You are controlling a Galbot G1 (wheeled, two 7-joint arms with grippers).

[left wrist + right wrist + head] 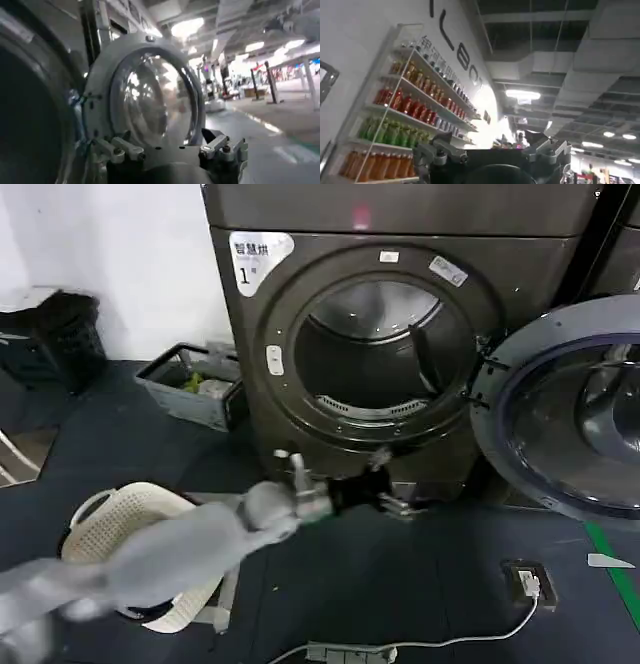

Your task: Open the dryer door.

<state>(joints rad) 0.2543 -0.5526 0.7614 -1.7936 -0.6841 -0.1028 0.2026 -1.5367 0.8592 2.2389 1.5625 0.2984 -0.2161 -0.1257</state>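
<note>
Low in front of the machine, the left gripper (300,484) sits just below the drum opening (375,354), at the end of a grey arm that crosses from the lower left of the head view. Its fingers (122,149) are spread apart in the left wrist view, with nothing between them.

The dryer door (575,409) already stands swung wide on its hinge (480,379) at the right of the opening, its grey inner face and tinted glass turned out toward the room. The dark grey machine carries the "1" sticker (258,259) at its upper left corner. From the left wrist view the door's round glass (150,97) looms just beyond the gripper, apart from it.

The right gripper (492,160) is raised and idle, facing a wall of drink shelves (402,110), its fingers parted and empty.

By my judgement the opening step is done. What remains is for the left arm to pull back clear of the door, without brushing it.
</note>
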